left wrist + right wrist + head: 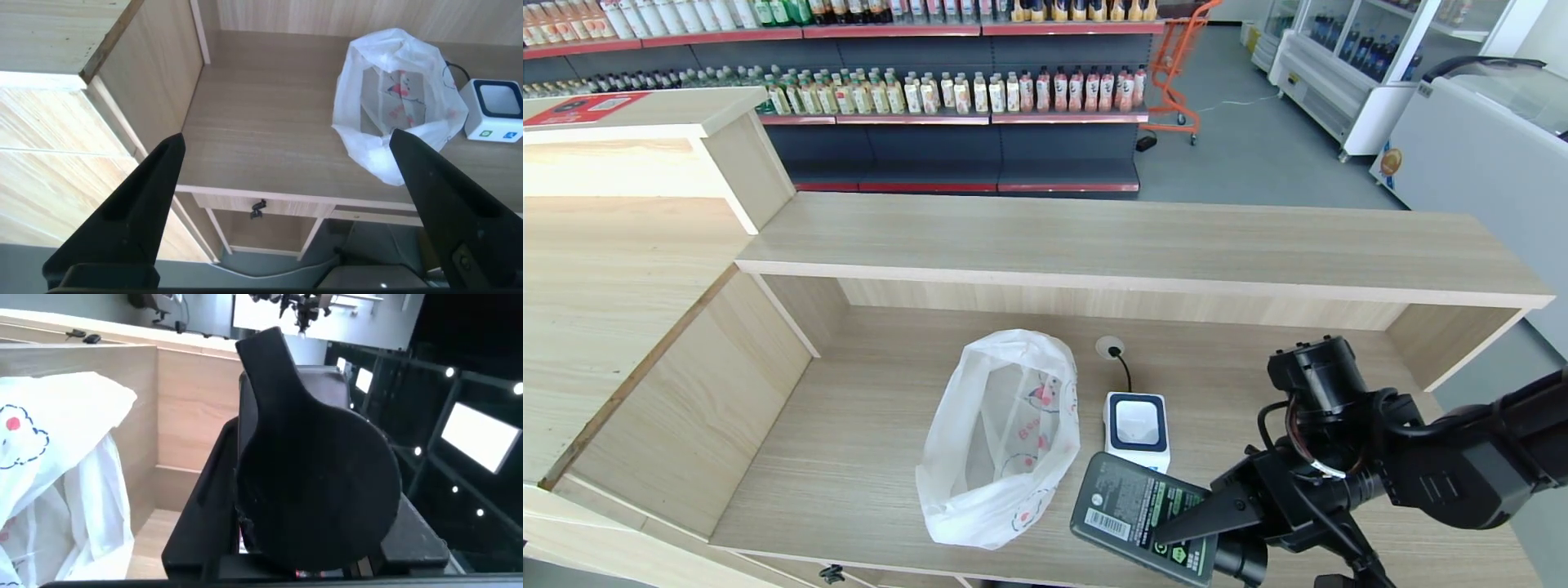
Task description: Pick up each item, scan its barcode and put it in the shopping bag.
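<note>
The black right arm (1462,465) comes in low from the right of the white, dark-framed barcode scanner (1136,429), its wrist bent so the jaws point left, toward the robot's side of the scanner. The jaws are closed on a flat dark grey pack with a green label and a white barcode sticker (1131,513). One pointed black finger (1188,523) lies across the pack's printed face, and the pack's right end sits between the jaws. The pack is tilted, with its barcode facing up. Seen from the head camera, its far corner overlaps the scanner's near edge, while its left end reaches out past the scanner toward the front of the light wooden tabletop (849,457). In the right wrist view the pack's dark back (315,474) stands close in front of the camera. The left arm's jaws are spread wide with nothing between them. They hang well to the left of the scanner (494,110), short of the tabletop's (261,139) front edge. A thin white plastic shopping bag (1001,441) stands just left of the scanner with its mouth open upward. Pink and red print shows through its wall, but I cannot tell what, if anything, lies inside.
</note>
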